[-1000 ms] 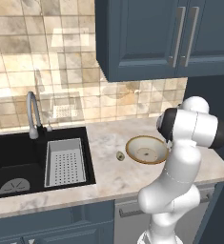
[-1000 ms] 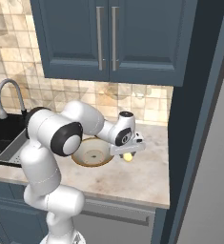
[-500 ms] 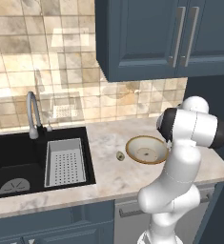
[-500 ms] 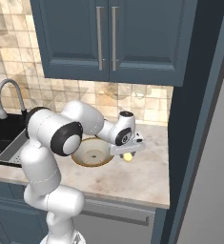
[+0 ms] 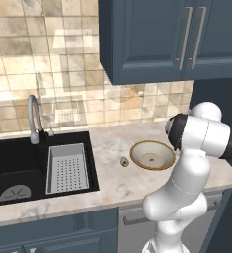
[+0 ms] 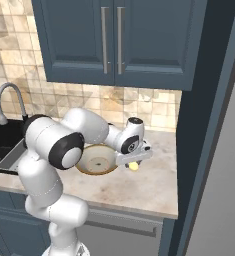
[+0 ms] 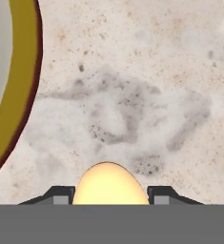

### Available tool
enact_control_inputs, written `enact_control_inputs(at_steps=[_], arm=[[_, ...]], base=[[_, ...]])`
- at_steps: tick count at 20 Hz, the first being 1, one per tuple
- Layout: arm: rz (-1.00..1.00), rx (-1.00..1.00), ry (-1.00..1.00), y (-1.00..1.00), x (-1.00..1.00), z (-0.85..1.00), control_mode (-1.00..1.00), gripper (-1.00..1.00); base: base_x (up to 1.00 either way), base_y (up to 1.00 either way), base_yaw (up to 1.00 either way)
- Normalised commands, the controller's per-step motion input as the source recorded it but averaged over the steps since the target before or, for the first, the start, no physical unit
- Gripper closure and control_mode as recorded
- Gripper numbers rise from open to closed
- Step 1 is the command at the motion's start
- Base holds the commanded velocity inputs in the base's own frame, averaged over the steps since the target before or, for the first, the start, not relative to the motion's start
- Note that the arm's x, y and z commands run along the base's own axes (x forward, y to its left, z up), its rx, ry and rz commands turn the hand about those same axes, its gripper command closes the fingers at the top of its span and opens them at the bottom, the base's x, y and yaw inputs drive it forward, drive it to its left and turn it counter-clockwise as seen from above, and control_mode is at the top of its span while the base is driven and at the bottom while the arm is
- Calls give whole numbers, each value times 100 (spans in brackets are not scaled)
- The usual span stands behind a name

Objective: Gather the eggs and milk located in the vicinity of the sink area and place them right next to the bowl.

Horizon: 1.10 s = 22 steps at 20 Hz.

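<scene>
A pale yellow egg (image 7: 110,185) sits between my gripper's (image 7: 110,194) two dark finger tips, and the gripper is shut on it. In the right base view the gripper (image 6: 134,164) holds the egg (image 6: 134,166) just above the marble counter, close to the right side of the bowl (image 6: 96,160). The bowl (image 5: 152,154) is wide and shallow, cream inside with a brown rim, and its rim (image 7: 25,71) curves along the left of the hand view. The black sink (image 5: 19,163) with its silver faucet (image 5: 33,116) lies at the far left. The milk is out of view.
A grey perforated strainer basket (image 5: 66,168) sits in the sink's right basin. A small round greenish object (image 5: 124,161) lies on the counter between sink and bowl. Blue wall cabinets (image 6: 114,40) hang overhead and a tall dark panel (image 6: 209,125) bounds the counter on the right.
</scene>
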Motion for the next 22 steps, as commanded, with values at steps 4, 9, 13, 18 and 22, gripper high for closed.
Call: enact_control_inputs(at_steps=[4,9,13,18,22], arm=[[18,0,0,0,-4,0,-100,100],[13,0,-1,9,0,0,-100,100],[13,0,-7,6,-2,0,-100,100],[12,0,-3,12,-2,0,-100,100],[12,0,0,17,-3,0,-100,100]], base=[[0,0,0],[0,0,0],[0,0,0],[0,0,0],[0,0,0]])
